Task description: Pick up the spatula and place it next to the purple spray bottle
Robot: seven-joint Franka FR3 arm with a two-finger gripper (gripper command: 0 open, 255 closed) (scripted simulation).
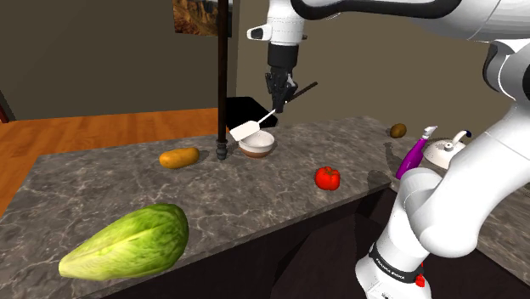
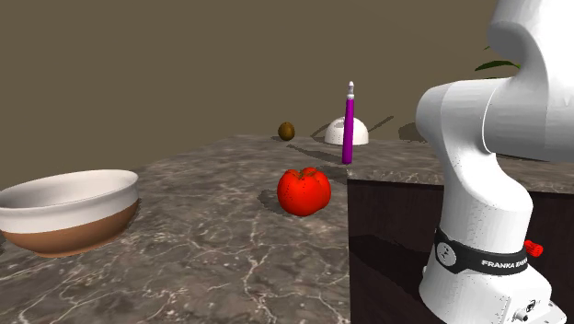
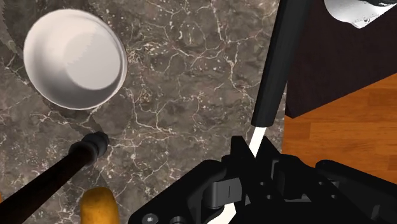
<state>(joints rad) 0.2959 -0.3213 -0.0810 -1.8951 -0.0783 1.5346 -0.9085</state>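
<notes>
My black gripper (image 1: 276, 102) hangs above the counter, shut on the spatula (image 1: 255, 126). The spatula's white blade points down toward the shoulder view's left, just over the bowl (image 1: 257, 143). Its dark handle (image 1: 304, 87) sticks up to the right. In the wrist view the gripper (image 3: 247, 167) clasps the spatula's white neck (image 3: 255, 135), and the black handle (image 3: 277, 70) runs away from the fingers. The purple spray bottle (image 1: 414, 155) stands upright far to the shoulder view's right, and in the second exterior view this bottle (image 2: 349, 124) is at the back of the counter.
On the dark marble counter (image 1: 255, 200) lie a red tomato (image 1: 328, 177), a potato (image 1: 179, 157), a big lettuce (image 1: 127, 242) and a brown kiwi (image 1: 397, 130). A white teapot (image 1: 446, 153) stands beside the bottle. A black pole (image 1: 222, 85) rises left of the bowl.
</notes>
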